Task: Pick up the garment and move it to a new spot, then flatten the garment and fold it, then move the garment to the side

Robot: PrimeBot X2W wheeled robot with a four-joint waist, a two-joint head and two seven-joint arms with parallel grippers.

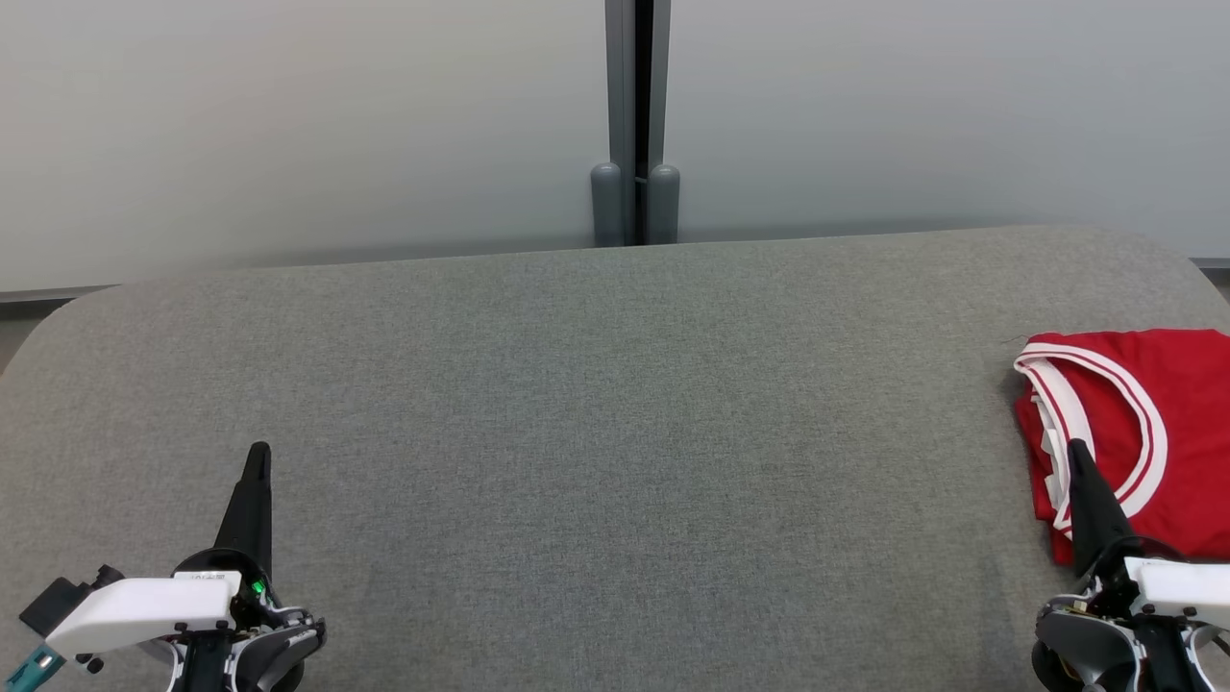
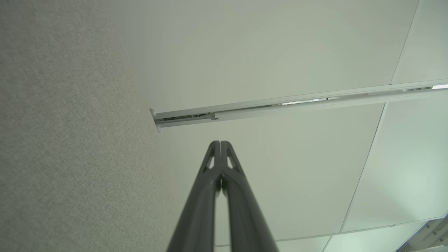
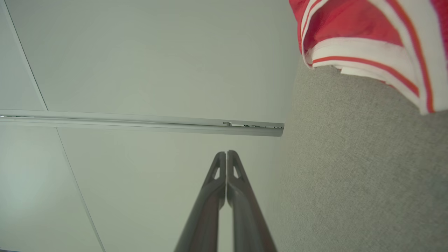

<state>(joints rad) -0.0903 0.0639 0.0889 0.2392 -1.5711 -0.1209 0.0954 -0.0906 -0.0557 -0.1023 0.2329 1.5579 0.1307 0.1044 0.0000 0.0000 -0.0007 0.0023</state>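
The garment is a red jersey with white and red striped trim, folded into a compact stack at the right edge of the grey table. Its trimmed edge also shows in the right wrist view, at the upper right. My right gripper stands shut at the lower right, its tips in front of the garment's near left part, with nothing between the fingers. At the lower left my left gripper is shut and holds nothing, its fingertips pressed together and far from the garment.
A pale partition wall with a dark vertical post runs behind the table's far edge. The table's corners are rounded. Grey fabric stretches wide between the two grippers.
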